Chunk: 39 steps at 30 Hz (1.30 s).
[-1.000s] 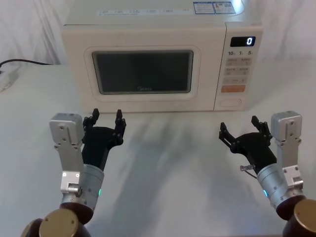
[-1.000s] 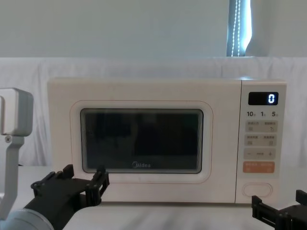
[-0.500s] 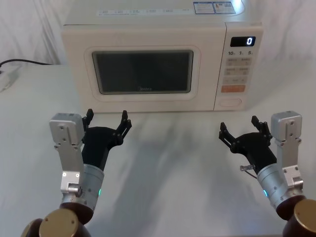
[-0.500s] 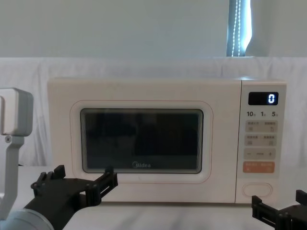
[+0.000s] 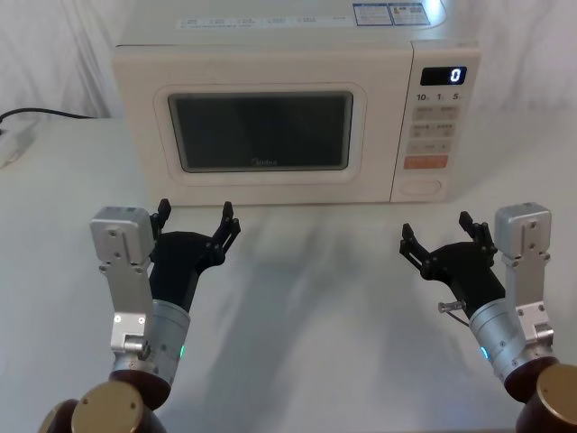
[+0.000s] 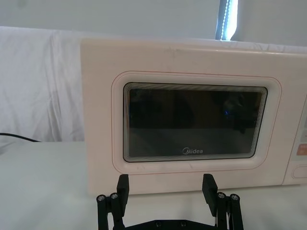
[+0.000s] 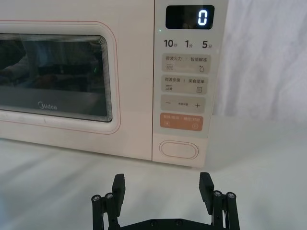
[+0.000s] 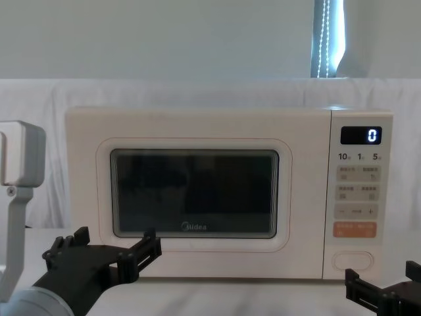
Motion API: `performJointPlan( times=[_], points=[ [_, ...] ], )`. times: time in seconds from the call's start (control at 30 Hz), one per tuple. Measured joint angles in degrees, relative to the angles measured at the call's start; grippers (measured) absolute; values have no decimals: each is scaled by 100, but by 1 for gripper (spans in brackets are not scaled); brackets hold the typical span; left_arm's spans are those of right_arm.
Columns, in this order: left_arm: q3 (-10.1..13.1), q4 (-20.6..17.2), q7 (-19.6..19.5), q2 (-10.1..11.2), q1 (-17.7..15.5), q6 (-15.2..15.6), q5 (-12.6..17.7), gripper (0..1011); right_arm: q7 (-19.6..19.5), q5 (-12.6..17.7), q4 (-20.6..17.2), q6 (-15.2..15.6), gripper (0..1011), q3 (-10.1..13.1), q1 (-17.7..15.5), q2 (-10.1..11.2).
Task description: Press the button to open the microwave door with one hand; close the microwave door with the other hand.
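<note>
The cream microwave stands at the back of the table with the microwave door [image 5: 261,185] closed, its dark window facing me [image 8: 194,247]. On the narrow control panel to its right, the button [image 5: 421,188] is the pill-shaped key at the bottom [image 7: 179,150]. My left gripper [image 5: 196,216] hovers open in front of the door's lower left part [image 6: 165,187], a short way off it. Lower right of the panel, my right gripper [image 5: 439,233] hangs open and holds nothing, with the button straight ahead of it [image 7: 162,184].
An orange key [image 5: 425,163] sits just above the button, under grey keys and a lit display [image 5: 444,76] reading 0. A black cable [image 5: 45,115] and a white socket strip [image 5: 9,144] lie at the far left. White cloth [image 5: 315,298] hangs behind the table.
The left gripper's fingers have spread wider than one second ago and have held still since half a second ago. The right arm and the door have not moved.
</note>
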Motion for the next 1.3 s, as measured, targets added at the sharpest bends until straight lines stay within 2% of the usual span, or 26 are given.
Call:
performJointPlan(
  times=[1.3],
  points=[
    [0, 0, 0, 0, 0, 0, 0, 1001, 0, 0, 0, 0, 1002, 0, 0, 0]
  ],
)
